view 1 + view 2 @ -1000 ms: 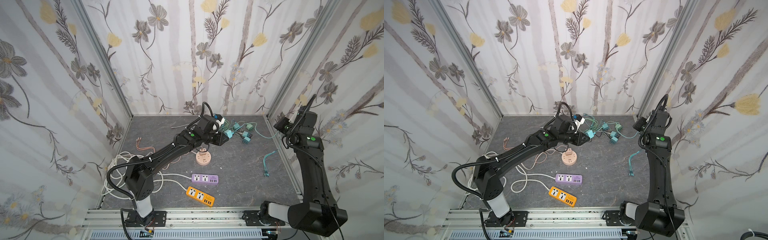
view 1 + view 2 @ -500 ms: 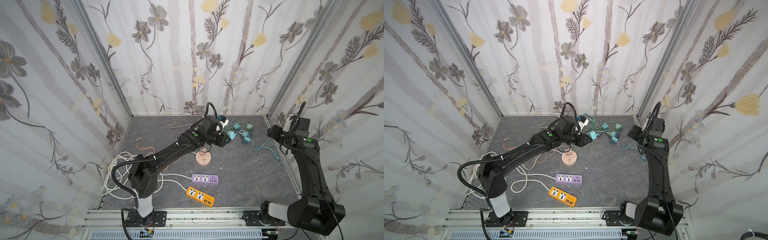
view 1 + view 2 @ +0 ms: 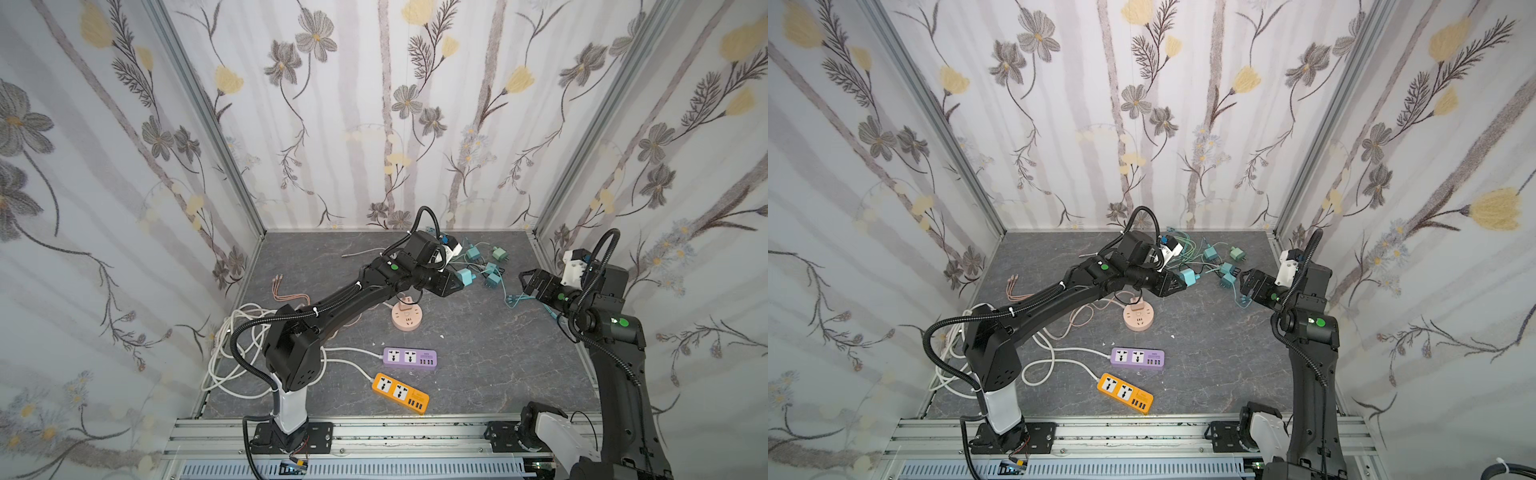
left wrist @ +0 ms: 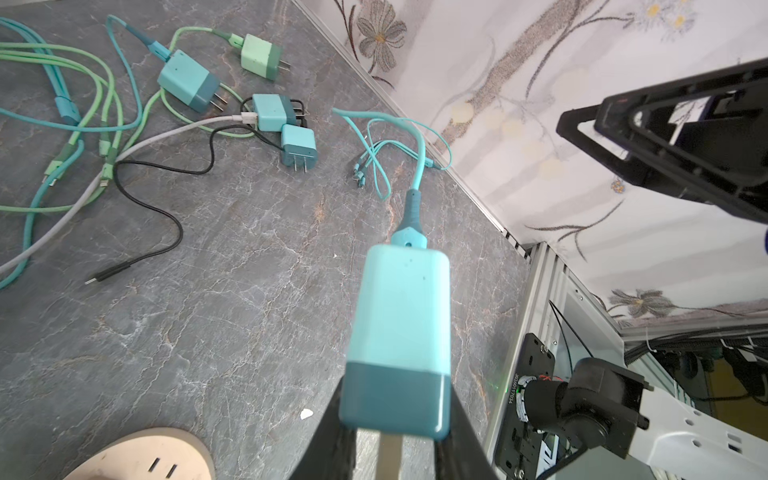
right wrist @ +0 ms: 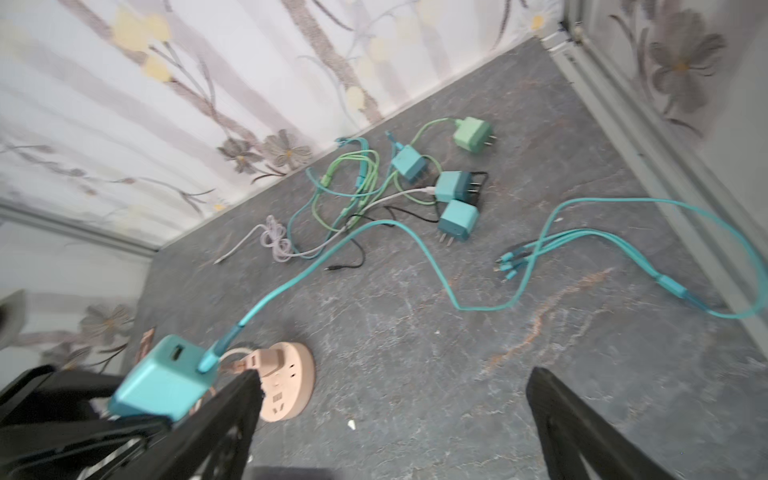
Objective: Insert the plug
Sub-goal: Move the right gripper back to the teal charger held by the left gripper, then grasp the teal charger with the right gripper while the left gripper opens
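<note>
**A:** Top views first. Where's the plug?

**B:** The teal charger is off the table, pinched at its dark end by the left gripper. The right gripper sits at the charger's 3 o'clock, near but apart, with its jaws spread wide and nothing in them. The round pink socket lies at the charger's 8 o'clock. The purple strip and orange strip are farther off, toward 7.

**A:** Left wrist?

**B:** Its fingers clamp the dark end, and the teal cable is seated in the pale end. The prongs seem to point back between the fingers.

**A:** Right wrist?

**B:** Those fingers stand wide over bare table. The charger sits just beside one of them, with the socket close behind it.

**A:** So which step?

**B:** The cable-to-charger join looks done, I'd say, and charger-into-socket remains. Next the right arm should move in to meet the charger. The left then has to bring the prongs down onto the socket's slots — likely needing a re-grip — and keep the trailing cable from snagging.
</note>
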{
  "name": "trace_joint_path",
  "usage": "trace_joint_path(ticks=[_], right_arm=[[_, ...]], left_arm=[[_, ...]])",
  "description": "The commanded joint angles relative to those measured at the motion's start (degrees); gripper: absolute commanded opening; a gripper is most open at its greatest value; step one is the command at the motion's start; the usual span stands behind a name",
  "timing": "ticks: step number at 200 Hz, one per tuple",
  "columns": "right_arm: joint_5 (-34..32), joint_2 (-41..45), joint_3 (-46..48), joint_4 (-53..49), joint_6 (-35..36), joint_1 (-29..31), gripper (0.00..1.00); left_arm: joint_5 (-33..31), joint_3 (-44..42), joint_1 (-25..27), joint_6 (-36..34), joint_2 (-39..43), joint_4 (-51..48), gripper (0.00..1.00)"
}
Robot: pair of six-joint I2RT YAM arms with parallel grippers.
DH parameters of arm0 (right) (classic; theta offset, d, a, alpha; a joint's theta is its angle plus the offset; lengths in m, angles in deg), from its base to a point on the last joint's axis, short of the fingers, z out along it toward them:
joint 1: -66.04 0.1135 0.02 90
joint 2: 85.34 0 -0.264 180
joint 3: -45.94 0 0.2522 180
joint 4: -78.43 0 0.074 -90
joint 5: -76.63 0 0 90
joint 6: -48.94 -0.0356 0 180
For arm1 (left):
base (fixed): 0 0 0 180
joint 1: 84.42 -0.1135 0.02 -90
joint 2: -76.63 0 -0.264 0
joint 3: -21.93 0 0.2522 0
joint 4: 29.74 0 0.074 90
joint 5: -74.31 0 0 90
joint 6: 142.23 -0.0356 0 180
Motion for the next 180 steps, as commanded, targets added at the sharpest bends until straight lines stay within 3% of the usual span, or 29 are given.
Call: trace_joint_path(ticks=[1, 12, 22, 84, 133, 180], right_arm=[[20.04, 1.2, 2.36, 10.11, 0.99, 0.31, 0.99], [27.88, 1.45, 3.18, 12.34, 1.88, 0.74, 0.99], [29.98, 1.8, 4.12, 13.88, 1.6, 1.71, 0.99], [28.59, 3.26, 8.14, 14.91, 10.86, 12.61, 0.98], [34.88, -3.07, 5.47, 12.08, 13.49, 15.37, 0.91], [42.01, -5.19, 4.38, 22.87, 7.66, 16.84, 0.76]], left_arm=[[3.41, 0.39, -0.47, -3.29, 0.4, 0.0, 0.0], [3.88, 0.15, -0.8, -4.66, 0.7, -0.81, 0.0], [4.42, -0.17, -1.02, -5.73, 1.21, -1.39, 0.0], [17.61, 1.11, -4.13, -12.25, 3.43, -5.63, 0.0], [22.54, -0.31, -4.84, -14.96, 6.84, -4.74, 0.0], [27.54, -0.05, -4.84, -15.44, 7.8, -5.07, 0.0]])
